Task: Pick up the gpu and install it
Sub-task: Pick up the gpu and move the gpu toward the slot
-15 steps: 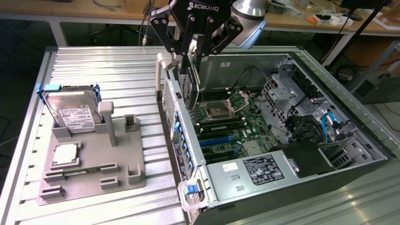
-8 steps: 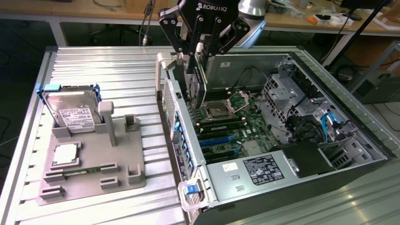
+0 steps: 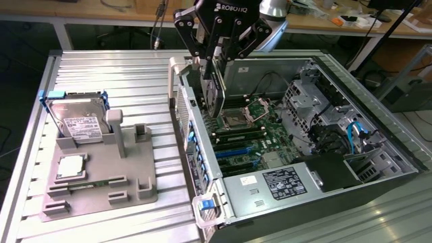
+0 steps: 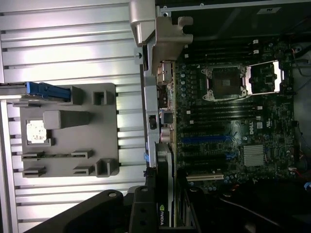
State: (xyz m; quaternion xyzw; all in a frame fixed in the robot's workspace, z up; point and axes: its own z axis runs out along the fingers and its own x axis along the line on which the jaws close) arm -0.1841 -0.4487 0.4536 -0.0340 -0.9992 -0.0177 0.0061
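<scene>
**Over the open case: card held on edge**

Black two-finger gripper [image 3: 214,62], jaws partly closed on the slim green-and-black gpu card [image 3: 214,96]. The card hangs edge-down above the green motherboard [image 3: 253,139], beside the grey computer case [image 3: 317,190] wall on the exterior view's left, probably to meet a slot.

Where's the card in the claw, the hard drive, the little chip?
Slim dark graphics card [image 3: 214,93]: exterior view, side face.
Silver hard drive [image 3: 82,127]: exterior view, white label.
Square silver chip [image 3: 71,167]: exterior view, lower left.

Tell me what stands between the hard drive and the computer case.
Exterior view: the gray fixture's upright post and a short block, then bare ribbed tabletop up to the computer case.
</scene>
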